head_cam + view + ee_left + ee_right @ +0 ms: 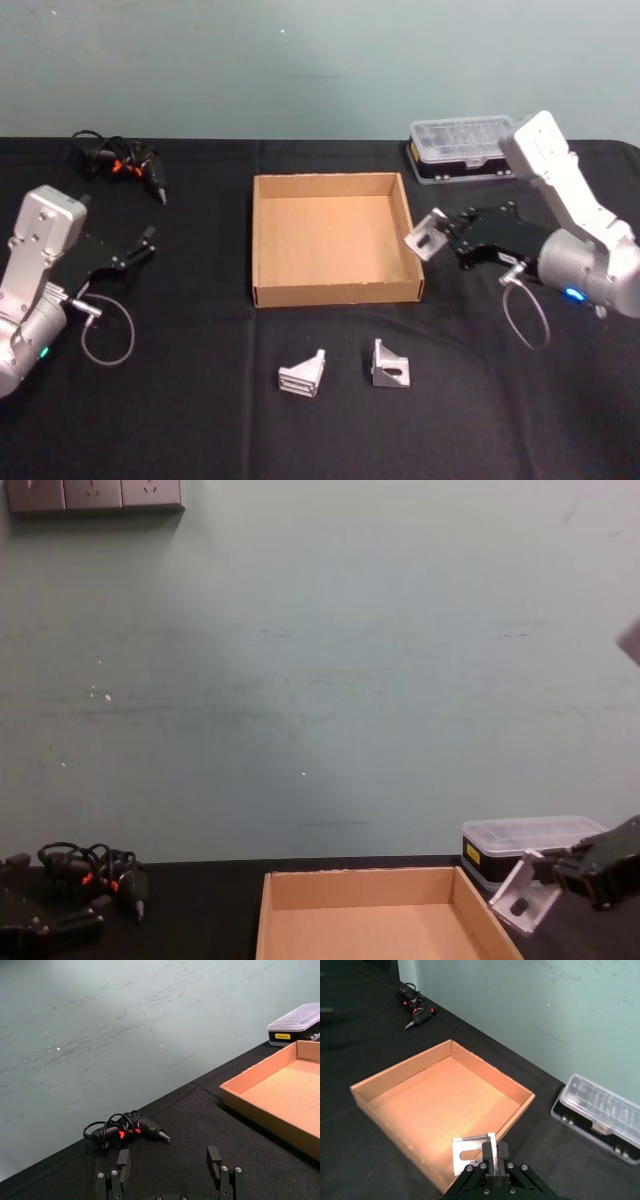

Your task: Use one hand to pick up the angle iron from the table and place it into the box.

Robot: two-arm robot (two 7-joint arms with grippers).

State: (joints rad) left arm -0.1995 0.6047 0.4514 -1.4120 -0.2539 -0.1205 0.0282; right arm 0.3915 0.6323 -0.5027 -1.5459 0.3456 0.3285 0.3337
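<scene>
The right arm [565, 205] reaches in from the right side, its silver-grey forearm sloping down to a bent wrist, so the right gripper [440, 232] points toward the robot's left. Its jaws are closed on the angle iron [424, 240], and in the right wrist view both fingers [503, 1151] sit tight together on one flat plate. The left arm [35, 260] is folded back at the left side, idle. The left gripper [148, 240] points forward and inward, jaws spread wide. A dark shape low in the chest view is probably that gripper.
</scene>
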